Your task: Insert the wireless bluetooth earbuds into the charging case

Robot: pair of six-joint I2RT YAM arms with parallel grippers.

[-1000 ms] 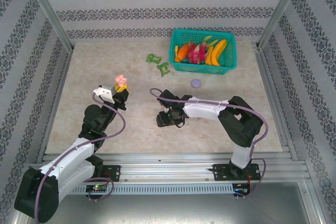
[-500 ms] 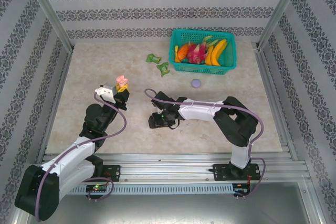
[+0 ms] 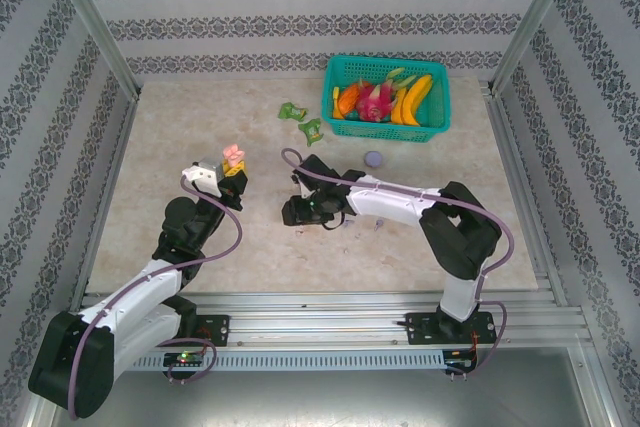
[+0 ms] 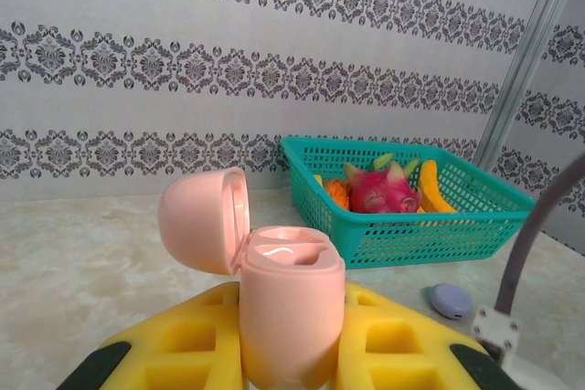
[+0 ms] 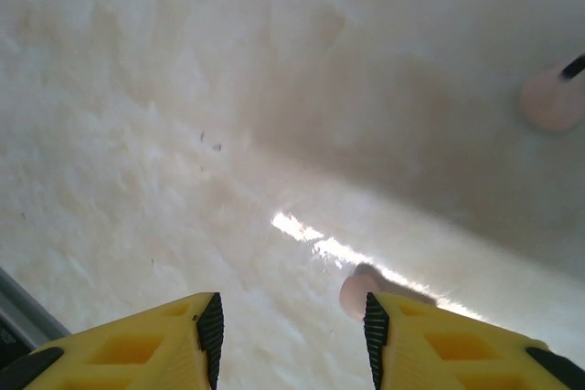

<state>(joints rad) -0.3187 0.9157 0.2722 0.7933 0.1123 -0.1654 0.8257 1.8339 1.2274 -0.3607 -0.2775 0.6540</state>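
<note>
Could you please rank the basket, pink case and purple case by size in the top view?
Basket largest.
Pink case and purple case look alike; the pink one is raised toward the camera, so unranked.

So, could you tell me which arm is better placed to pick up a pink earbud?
Right, probably: the right gripper hangs open close to a pink earbud on the table, while the left gripper is shut on the open pink case.

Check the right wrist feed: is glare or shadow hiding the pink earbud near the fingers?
Right wrist: a glare streak crosses the table right past the pink earbud, which is visible but soft-edged beside one finger of the right gripper. Left wrist: the open pink case is sharp, without glare. Top external: evenly lit.
</note>
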